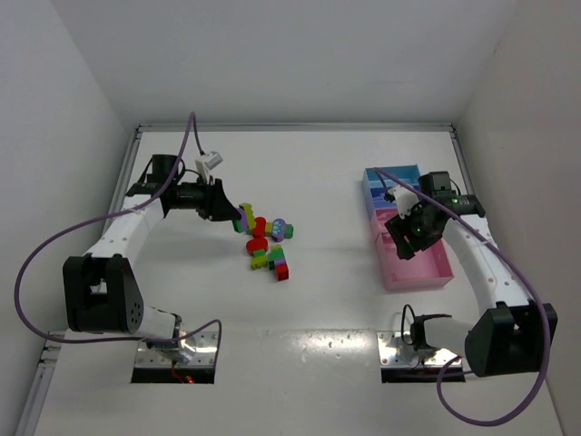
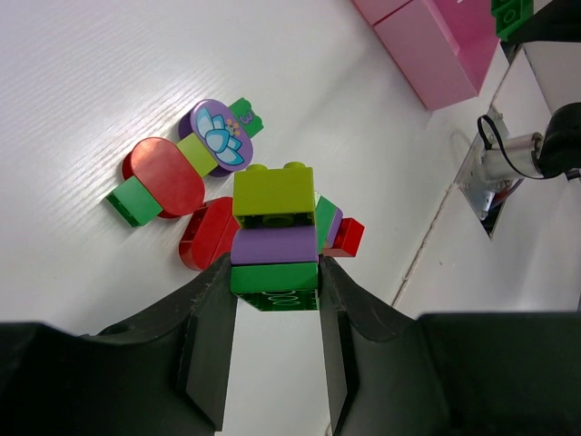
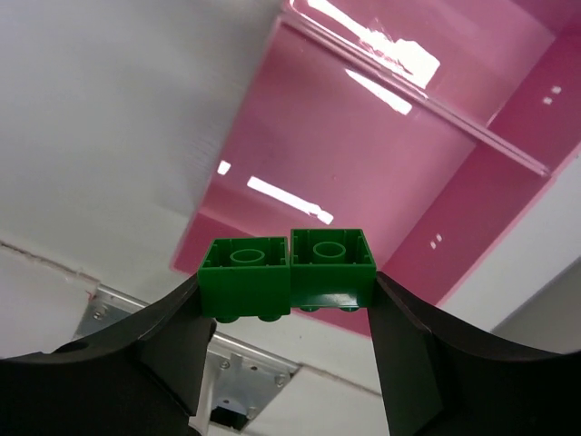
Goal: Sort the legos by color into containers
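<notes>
At the left, the overhead view shows the left gripper (image 1: 231,212) reaching across the white table (image 1: 327,182) to the far-left edge of the loose legos (image 1: 269,243). From there, what it carries is only a small coloured speck. The left wrist view makes it plain: the fingers (image 2: 211,336) are clenched on a stack (image 2: 274,247) of three bricks, green at the bottom between the pads, purple in the middle and yellow-green on top. Beyond the stack, that view also picks out pieces the overhead view blurs together: a purple disc (image 2: 218,134) with a flower print, two red rounded pieces (image 2: 168,173), green bricks among them, and a small red brick (image 2: 345,238) just right of the stack.

The pile lies left of the table's middle, well apart from the containers at the right.

At the right, the overhead view shows a blue tray (image 1: 379,184) farthest from the arms and a pink tray (image 1: 422,268) just nearer. The right gripper (image 1: 410,229) hangs over the pink one, and its load is hidden. The right wrist view supplies it: the jaws grasp two green bricks (image 3: 286,268) side by side, hollow undersides facing the camera, above the pink tray (image 3: 381,173), whose floor looks bare and glossy.
</notes>
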`<act>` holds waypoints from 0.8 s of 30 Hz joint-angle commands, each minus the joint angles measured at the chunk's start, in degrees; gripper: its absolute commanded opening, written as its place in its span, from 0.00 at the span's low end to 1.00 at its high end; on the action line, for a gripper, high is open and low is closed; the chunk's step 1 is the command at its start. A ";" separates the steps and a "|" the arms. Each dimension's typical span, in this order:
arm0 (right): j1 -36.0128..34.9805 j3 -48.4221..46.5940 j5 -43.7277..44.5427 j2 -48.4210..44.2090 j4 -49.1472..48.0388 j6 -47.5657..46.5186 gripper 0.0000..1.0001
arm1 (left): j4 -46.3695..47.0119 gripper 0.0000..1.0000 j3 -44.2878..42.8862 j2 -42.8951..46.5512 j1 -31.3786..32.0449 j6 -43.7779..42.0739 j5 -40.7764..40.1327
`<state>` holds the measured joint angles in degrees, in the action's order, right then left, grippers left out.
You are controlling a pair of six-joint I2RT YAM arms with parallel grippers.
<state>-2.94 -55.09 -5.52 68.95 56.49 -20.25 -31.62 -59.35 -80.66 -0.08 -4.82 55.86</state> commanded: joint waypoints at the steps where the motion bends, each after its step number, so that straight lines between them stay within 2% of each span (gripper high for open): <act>1: 1.44 0.16 3.15 0.04 -0.15 -0.49 0.17 | 1.29 0.14 -0.41 1.56 -0.01 0.25 0.92; 2: 1.45 0.16 3.67 0.57 -0.15 0.12 0.19 | 1.29 0.14 -0.41 2.08 -0.01 0.25 0.92; 6: 2.76 0.16 3.15 2.07 -0.15 0.12 0.56 | 1.29 0.14 -0.41 2.61 -0.01 0.25 0.92; 12: 3.29 -4.84 -1.07 2.68 2.31 -0.49 0.81 | 1.29 0.14 -0.41 2.62 -0.01 0.25 1.45; 18: 3.29 -6.52 -4.05 3.91 4.33 -1.72 0.85 | 1.29 0.14 -0.94 2.09 0.51 0.25 2.06; 21: 3.29 -7.66 -12.12 -0.20 2.67 -4.53 0.85 | 1.29 0.14 -0.94 2.09 0.52 0.25 6.53; 23: 1.98 -7.66 -17.57 -2.93 -1.89 -5.67 0.85 | 1.29 0.14 -0.94 2.09 0.52 0.25 9.87; 24: 1.97 -7.66 -25.17 -4.59 -3.39 -6.20 0.85 | 1.29 0.14 -0.94 2.09 1.13 0.25 12.85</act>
<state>-0.10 -59.83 -16.14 69.58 58.04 -23.73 -31.62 -59.35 -80.07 0.21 -4.64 60.25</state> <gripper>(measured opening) 0.853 0.426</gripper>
